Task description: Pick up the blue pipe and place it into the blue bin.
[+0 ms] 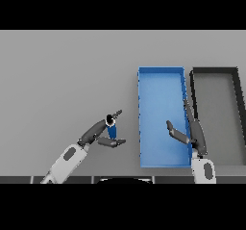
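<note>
Grey flat surface (62, 75) is carrying a rectangular blue bin (161, 71) and dark bin (215, 70), while the left hand (102, 132) is open around the short blue pipe (112, 129) and the right hand (191, 134) is lying spread.

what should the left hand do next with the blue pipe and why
Probably close on it, lift it and carry it right toward the blue bin. The left hand already has fingers and thumb open around the blue pipe, which stands left of the bin, outside its wall. The right hand hangs open over the bin's right side and may need to give way.
</note>
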Motion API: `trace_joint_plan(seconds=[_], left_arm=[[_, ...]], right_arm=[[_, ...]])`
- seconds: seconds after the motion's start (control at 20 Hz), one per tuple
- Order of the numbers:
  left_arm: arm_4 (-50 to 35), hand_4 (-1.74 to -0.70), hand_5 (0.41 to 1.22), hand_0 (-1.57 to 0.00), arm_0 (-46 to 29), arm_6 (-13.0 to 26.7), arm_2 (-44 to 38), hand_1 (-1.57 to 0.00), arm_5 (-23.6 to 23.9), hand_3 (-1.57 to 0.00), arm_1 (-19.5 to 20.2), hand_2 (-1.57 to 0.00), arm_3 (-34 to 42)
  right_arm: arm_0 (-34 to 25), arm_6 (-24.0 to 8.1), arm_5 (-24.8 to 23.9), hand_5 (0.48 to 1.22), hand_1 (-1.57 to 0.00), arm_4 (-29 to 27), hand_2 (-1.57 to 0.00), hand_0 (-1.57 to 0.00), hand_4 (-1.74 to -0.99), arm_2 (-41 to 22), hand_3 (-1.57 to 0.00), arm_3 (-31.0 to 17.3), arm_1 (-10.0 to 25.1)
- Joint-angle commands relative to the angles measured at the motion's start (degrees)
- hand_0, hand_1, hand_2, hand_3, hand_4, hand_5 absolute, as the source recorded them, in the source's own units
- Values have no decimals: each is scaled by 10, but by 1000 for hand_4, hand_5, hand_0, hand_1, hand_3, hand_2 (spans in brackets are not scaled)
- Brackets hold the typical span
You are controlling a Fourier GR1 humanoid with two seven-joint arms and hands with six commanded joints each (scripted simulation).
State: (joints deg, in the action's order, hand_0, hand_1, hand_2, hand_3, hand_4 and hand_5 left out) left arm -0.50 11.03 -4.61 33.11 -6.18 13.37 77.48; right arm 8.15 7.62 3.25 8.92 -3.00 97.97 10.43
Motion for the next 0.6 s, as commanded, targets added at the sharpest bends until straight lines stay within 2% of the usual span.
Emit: trace_joint_plan(seconds=[0.0,0.1,0.15,0.2,0.3,0.35,0.45,0.55], left_arm=[[-2,-1107,463,1,3,-8,0,1,-1,1,-8,1,-11],[-21,-1186,550,1,3,-22,-11,-41,-3,-121,-26,-151,-21],[-29,-1243,613,-10,2,-26,-12,-156,-4,-276,-34,-308,-22],[-41,-1281,735,-125,4,-30,-19,-319,-6,-535,-42,-485,-26],[-44,-1439,910,-602,-1,-31,-20,-752,2,-908,-51,-865,-30],[-44,-1497,972,-796,-4,-25,-16,-915,-1,-1030,-53,-1006,-28],[-40,-1580,1062,-1075,-11,-33,-10,-1151,-3,-1194,-49,-1210,-11],[-23,-1530,1119,-1253,-11,-37,0,-1302,9,-1330,-53,-1340,-12]], right_arm=[[4,4,1,650,1,-4,1,1,-1207,1,1,3,-1],[1,-1,-3,655,1,0,1,1,-1213,3,1,-2,-1],[1,3,1,655,1,-6,1,1,-1217,3,1,0,-2],[0,-1,3,656,1,-8,1,1,-1220,4,1,1,1],[-9,-8,1,657,1,-6,1,1,-1219,3,1,-1,-1],[-7,-2,4,658,1,-9,1,1,-1224,2,1,-4,-1],[-6,-5,6,660,1,-13,1,1,-1233,1,1,1,-4],[-6,-13,7,651,1,-14,1,1,-1224,0,1,4,-5]])
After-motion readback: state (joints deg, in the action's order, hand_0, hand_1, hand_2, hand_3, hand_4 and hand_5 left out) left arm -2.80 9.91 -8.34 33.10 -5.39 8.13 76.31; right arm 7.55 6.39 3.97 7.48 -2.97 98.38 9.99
